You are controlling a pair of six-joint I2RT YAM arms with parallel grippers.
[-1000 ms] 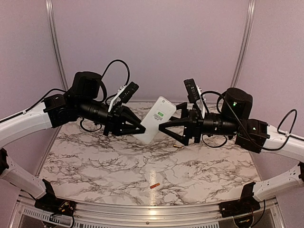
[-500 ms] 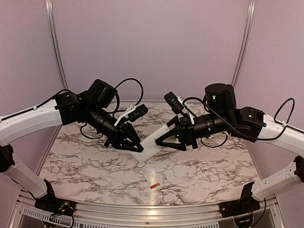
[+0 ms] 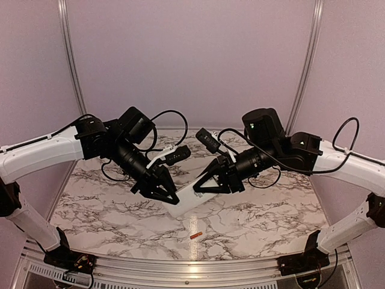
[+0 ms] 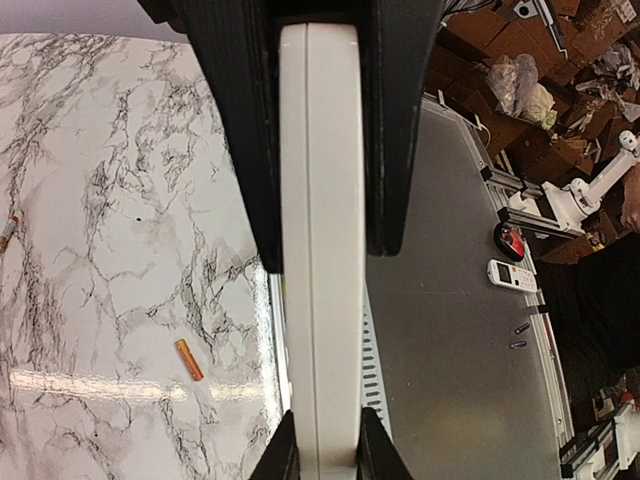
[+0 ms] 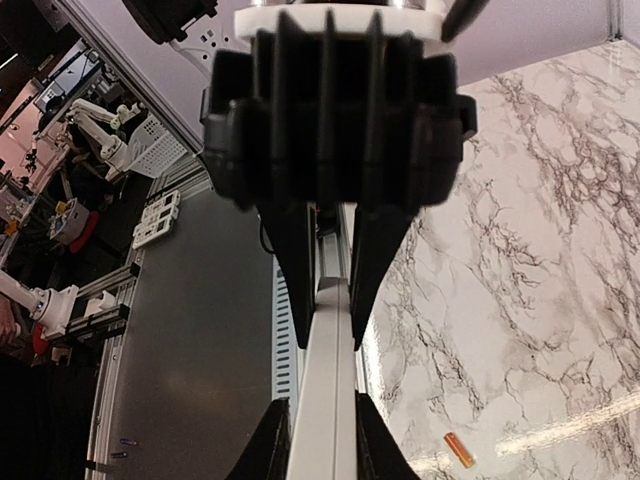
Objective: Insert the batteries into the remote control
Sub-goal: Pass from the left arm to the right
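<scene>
The white remote control (image 3: 191,203) hangs well above the marble table (image 3: 271,220), tilted, with a gripper on each end. My left gripper (image 3: 172,196) is shut on its left end. My right gripper (image 3: 200,188) is shut on its right end. In the left wrist view the remote control (image 4: 320,250) runs edge-on between my left gripper (image 4: 322,455) below and the right one's fingers (image 4: 400,130) above. The right wrist view shows the remote control (image 5: 325,400) pinched in my right gripper (image 5: 322,440). An orange battery (image 3: 196,235) lies near the front edge. A second battery (image 4: 6,232) peeks in at the frame's left edge.
A metal rail (image 3: 192,265) runs along the table's near edge between the arm bases. Purple walls with upright aluminium posts (image 3: 69,60) close the back and sides. Past the table edge lies a grey floor with another small remote (image 4: 512,274) on it.
Both arms have come down and forward, carrying the remote a little lower, still well above the table. The right gripper has closed from wide open onto the remote's end.
</scene>
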